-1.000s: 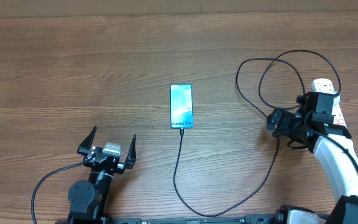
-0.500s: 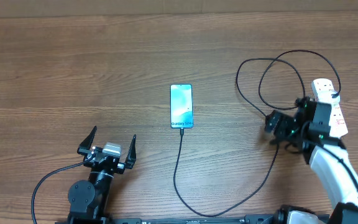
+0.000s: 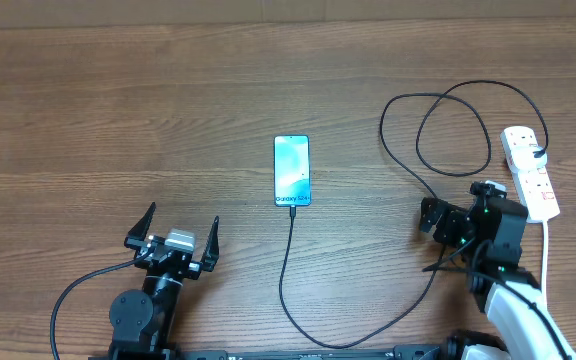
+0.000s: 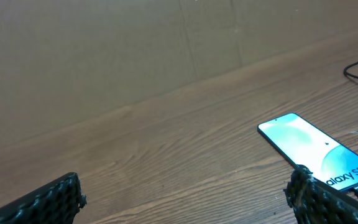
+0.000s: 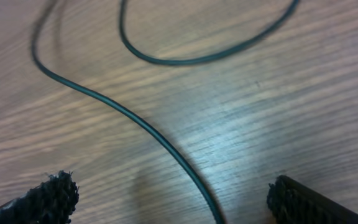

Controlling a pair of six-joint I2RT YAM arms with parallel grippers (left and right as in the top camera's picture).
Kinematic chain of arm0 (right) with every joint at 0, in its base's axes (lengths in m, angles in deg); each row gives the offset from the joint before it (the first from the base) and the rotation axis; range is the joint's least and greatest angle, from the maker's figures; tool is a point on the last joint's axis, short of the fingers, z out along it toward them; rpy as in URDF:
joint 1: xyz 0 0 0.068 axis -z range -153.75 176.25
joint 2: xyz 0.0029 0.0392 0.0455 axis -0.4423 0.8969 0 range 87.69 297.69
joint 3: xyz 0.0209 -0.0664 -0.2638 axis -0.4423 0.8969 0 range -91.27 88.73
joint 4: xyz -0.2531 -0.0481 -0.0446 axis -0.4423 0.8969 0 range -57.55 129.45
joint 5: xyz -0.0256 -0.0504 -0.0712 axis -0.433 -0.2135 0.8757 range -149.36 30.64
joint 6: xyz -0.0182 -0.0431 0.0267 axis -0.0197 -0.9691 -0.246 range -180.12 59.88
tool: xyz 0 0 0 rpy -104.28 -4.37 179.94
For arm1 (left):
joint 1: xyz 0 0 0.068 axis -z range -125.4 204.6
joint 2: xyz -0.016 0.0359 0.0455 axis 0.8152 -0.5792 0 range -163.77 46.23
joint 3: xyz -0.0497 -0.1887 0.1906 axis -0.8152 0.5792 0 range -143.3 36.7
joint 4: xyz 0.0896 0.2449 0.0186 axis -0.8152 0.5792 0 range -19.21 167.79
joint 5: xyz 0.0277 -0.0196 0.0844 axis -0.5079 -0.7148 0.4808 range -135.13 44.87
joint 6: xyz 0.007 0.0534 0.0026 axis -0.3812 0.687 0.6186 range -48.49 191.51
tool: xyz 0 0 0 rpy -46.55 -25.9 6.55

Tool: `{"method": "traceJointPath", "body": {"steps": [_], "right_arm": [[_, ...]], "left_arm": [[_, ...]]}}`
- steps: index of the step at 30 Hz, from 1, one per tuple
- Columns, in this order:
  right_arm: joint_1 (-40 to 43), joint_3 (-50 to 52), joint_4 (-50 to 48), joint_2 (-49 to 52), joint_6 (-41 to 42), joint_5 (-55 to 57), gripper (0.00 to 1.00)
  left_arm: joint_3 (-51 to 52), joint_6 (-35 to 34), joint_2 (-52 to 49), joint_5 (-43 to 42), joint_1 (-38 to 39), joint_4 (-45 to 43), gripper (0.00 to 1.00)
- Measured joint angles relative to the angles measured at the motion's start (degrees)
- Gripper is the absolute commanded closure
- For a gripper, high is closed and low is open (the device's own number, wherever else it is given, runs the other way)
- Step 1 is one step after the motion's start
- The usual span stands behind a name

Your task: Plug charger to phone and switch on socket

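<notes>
The phone (image 3: 291, 170) lies flat mid-table, teal screen up; it also shows in the left wrist view (image 4: 316, 152). The black charger cable (image 3: 298, 310) meets the phone's bottom edge, loops toward the front, then rises right into coils (image 3: 448, 130). The white socket (image 3: 530, 172) lies at the far right with a black plug in it. My right gripper (image 3: 432, 218) is open and empty, left of the socket, over the cable (image 5: 135, 118), with its jaws (image 5: 173, 199) astride it, apart from it. My left gripper (image 3: 173, 232) is open and empty at the front left (image 4: 179, 205).
The socket's white cord (image 3: 545, 250) runs toward the front beside my right arm. A brown cardboard wall (image 4: 104, 50) stands beyond the table's far edge. My left arm's own cable (image 3: 78, 290) curves at the front left.
My right gripper has drawn back from the socket, moving toward the front and left. The socket now shows in full. The left arm, phone and cable have not moved.
</notes>
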Motion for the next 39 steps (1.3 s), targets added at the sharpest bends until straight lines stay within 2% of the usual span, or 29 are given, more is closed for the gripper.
{"method": "traceJointPath", "body": {"steps": [5, 14, 24, 39], "right_arm": [[-2.43, 2.71, -6.84, -2.75, 0.0, -1.01, 0.0], [-4.37, 3.96, -8.76, -6.43, 0.02, -1.42, 0.0], [-4.37, 10.32, -17.68, -10.01, 0.02, -1.62, 0.0], [-4.37, 13.25, -19.06, -12.92, 0.02, -1.64, 0.0]], "left_arm": [[0.0, 0.0, 0.0, 0.02, 0.0, 0.02, 0.0], [0.0, 0.0, 0.0, 0.02, 0.0, 0.02, 0.01], [0.0, 0.0, 0.0, 0.02, 0.0, 0.02, 0.0], [0.0, 0.0, 0.0, 0.0, 0.0, 0.02, 0.0]]}}
